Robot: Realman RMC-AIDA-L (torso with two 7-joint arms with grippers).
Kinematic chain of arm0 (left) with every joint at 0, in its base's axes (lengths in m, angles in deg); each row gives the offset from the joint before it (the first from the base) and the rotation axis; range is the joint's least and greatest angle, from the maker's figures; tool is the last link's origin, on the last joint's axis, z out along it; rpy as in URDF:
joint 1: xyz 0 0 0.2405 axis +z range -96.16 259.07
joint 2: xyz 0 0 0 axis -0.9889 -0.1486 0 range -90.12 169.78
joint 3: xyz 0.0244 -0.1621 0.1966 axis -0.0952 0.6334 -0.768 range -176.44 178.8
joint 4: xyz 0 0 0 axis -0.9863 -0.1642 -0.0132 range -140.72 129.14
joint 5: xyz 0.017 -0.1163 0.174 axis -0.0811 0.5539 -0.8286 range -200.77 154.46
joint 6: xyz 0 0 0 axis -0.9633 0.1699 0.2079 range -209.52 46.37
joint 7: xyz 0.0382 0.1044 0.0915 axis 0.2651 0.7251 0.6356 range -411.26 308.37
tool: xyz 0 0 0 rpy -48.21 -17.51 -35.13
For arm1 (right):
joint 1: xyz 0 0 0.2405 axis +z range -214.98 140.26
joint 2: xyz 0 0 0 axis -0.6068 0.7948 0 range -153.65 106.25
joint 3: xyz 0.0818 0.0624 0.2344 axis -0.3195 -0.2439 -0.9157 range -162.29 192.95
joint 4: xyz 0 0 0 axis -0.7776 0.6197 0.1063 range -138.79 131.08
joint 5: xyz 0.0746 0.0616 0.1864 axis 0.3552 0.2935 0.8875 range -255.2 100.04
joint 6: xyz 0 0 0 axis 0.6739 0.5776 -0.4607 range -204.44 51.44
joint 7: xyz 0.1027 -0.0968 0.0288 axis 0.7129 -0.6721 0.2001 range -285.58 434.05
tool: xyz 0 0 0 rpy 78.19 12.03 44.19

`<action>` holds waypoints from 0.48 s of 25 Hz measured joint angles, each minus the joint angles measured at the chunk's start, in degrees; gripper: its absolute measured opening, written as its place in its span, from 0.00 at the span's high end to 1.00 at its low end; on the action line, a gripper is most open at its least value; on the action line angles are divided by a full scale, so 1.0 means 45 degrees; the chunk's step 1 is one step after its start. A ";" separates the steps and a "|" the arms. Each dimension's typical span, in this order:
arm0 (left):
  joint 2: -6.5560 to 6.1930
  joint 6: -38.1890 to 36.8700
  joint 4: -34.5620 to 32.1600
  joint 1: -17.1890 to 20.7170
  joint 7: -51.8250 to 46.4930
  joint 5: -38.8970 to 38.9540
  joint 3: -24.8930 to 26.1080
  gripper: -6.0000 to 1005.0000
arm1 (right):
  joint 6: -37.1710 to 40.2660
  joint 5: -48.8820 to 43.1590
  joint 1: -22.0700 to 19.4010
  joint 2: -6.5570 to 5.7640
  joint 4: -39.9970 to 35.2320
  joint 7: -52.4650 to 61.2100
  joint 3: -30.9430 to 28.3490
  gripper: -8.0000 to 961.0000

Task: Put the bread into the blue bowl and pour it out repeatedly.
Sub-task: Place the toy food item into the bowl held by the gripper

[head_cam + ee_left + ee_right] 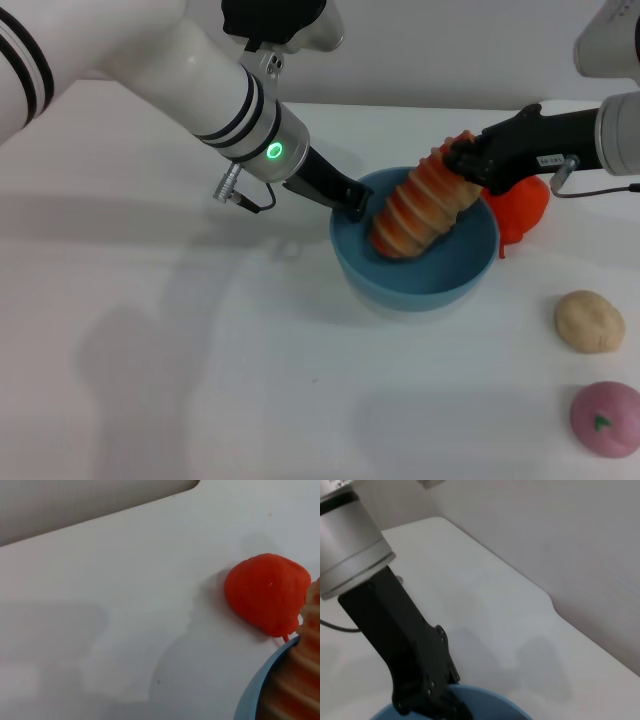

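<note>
The bread, a ridged orange and cream loaf, leans in the blue bowl, its lower end inside and its upper end over the far right rim. My right gripper is shut on that upper end. My left gripper is shut on the bowl's left rim; the right wrist view shows its black body reaching down onto the rim. The left wrist view shows the bowl's rim and a part of the bread.
A red-orange fruit lies just behind the bowl on the right and also shows in the left wrist view. A beige bun and a pink round thing lie at the front right. The white table's far edge is close.
</note>
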 joint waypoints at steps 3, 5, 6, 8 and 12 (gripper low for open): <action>0.0002 0.0003 0.0000 -0.0026 0.0003 0.0003 0.0000 0.99 | -0.0105 0.0124 0.0038 0.0039 -0.0142 0.0014 0.0079 0.83; 0.0010 0.0038 0.0000 -0.0031 0.0002 0.0015 0.0001 0.99 | -0.0177 0.0148 0.0041 0.0079 -0.0282 0.0016 0.0235 0.82; 0.0016 0.0052 0.0000 -0.0032 0.0001 0.0023 0.0000 0.99 | -0.0188 0.0153 0.0042 0.0082 -0.0356 0.0022 0.0312 0.81; 0.0028 0.0073 0.0000 -0.0034 0.0000 0.0039 0.0000 0.99 | -0.0198 0.0169 0.0042 0.0082 -0.0485 0.0031 0.0415 0.80; 0.0039 0.0276 0.0004 -0.0014 -0.0002 0.0062 0.0000 0.99 | -0.0156 0.0536 -0.0203 0.0110 -0.0956 0.0036 0.0198 0.70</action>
